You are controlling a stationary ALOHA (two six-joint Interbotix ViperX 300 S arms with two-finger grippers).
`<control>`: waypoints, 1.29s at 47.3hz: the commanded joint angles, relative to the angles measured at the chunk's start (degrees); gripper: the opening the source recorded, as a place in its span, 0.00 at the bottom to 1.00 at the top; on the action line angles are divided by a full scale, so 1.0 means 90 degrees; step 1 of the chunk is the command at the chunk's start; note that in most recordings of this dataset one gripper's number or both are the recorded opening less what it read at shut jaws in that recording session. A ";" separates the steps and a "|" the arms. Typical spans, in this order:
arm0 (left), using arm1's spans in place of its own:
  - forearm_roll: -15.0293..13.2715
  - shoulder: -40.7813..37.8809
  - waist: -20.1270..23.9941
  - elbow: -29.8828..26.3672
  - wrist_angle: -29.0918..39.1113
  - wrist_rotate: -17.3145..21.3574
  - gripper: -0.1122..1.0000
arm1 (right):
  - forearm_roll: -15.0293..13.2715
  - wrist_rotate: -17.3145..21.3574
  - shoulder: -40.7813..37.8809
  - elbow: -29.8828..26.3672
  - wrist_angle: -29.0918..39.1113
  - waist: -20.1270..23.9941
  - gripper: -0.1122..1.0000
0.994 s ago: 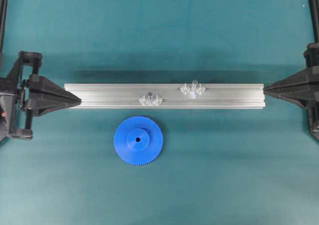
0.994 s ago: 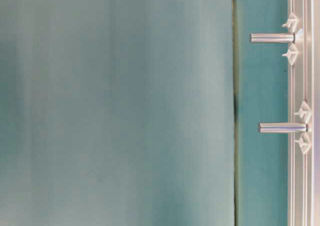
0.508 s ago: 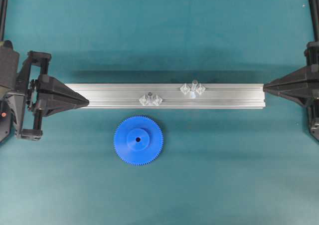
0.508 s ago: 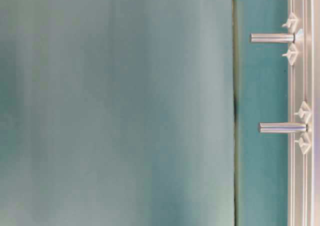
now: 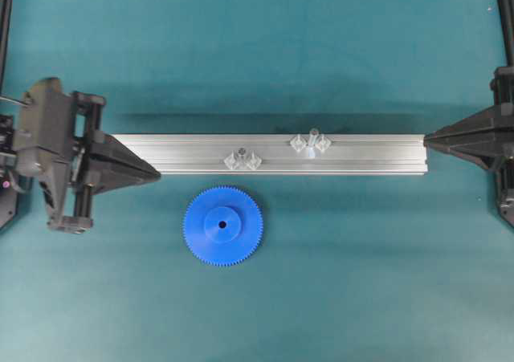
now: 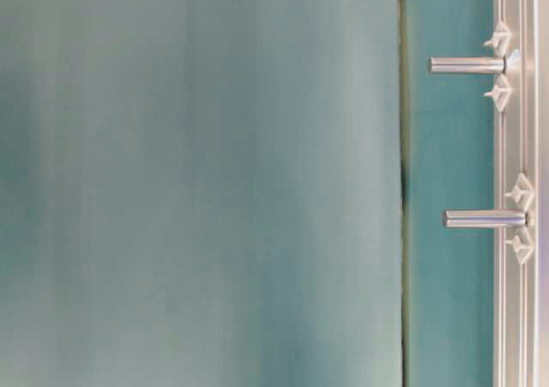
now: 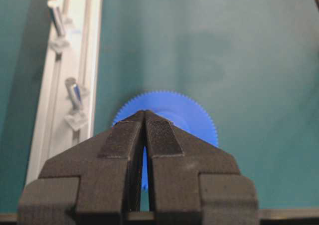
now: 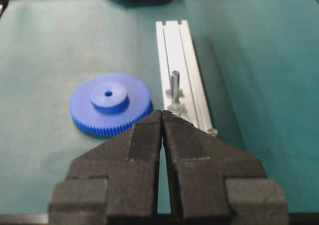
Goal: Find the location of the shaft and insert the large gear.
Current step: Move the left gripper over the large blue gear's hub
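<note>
The large gear [image 5: 222, 225] lay flat on the teal bench [image 5: 361, 282], just beside the near side of the aluminium rail [image 5: 273, 155]. The shaft [image 5: 312, 140] stood upright on that rail, right of a shorter stub [image 5: 241, 155]. The left end effector [image 5: 152, 172] was closed and empty over the rail's left end; the right end effector [image 5: 427, 141] was likewise closed and empty at the rail's right end.

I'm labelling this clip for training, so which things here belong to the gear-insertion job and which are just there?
For the job:
- large gear, flat on the mat
- shaft, upright on the rail
- left gripper, shut, empty

Just there:
- shorter pin
- aluminium rail
- right gripper, shut, empty
- teal mat
</note>
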State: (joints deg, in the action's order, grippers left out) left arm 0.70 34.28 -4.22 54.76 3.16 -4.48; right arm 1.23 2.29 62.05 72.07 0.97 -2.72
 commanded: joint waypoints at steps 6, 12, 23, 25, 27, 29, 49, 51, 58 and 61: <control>0.0010 -0.0322 -0.0107 -0.0283 0.0010 -0.0068 0.11 | 0.0000 0.0068 -0.0029 -0.0029 -0.0029 -0.0020 0.14; 0.0010 -0.0596 -0.0166 -0.0410 0.0049 -0.0225 0.11 | 0.0000 0.0068 -0.0029 0.0010 -0.0029 -0.0020 0.14; 0.0010 -0.1113 -0.0234 -0.0664 0.0176 -0.0254 0.11 | 0.0000 0.0068 -0.0029 0.0049 -0.0029 -0.0020 0.14; 0.0010 -0.1201 -0.0244 -0.0713 0.0186 -0.0254 0.11 | 0.0000 0.0068 -0.0029 0.0059 -0.0029 -0.0010 0.14; 0.0010 -0.1299 -0.0244 -0.0752 0.0225 -0.0244 0.11 | 0.0010 0.0068 -0.0029 0.0059 -0.0029 -0.0020 0.14; 0.0010 -0.1367 -0.0244 -0.0801 0.0254 -0.0244 0.11 | 0.0000 0.0068 -0.0029 0.0068 -0.0029 -0.0020 0.14; 0.0010 -0.2246 -0.0244 -0.1338 0.0752 -0.0254 0.11 | 0.0000 0.0068 -0.0029 0.0107 -0.0029 -0.0020 0.14; 0.0010 -0.2314 -0.0244 -0.1387 0.0791 -0.0254 0.11 | 0.0000 0.0068 -0.0029 0.0107 -0.0029 -0.0020 0.14; 0.0010 -0.2598 -0.0273 -0.1582 0.0928 -0.0225 0.11 | 0.0000 0.0068 -0.0029 0.0127 -0.0029 -0.0029 0.14; 0.0010 -0.2715 -0.0303 -0.1650 0.0938 -0.0215 0.11 | 0.0000 0.0068 -0.0020 0.0117 -0.0029 -0.0049 0.14</control>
State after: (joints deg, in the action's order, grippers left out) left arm 0.70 10.11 -6.24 41.92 11.60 -6.50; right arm 1.14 2.29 62.14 73.83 0.97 -2.81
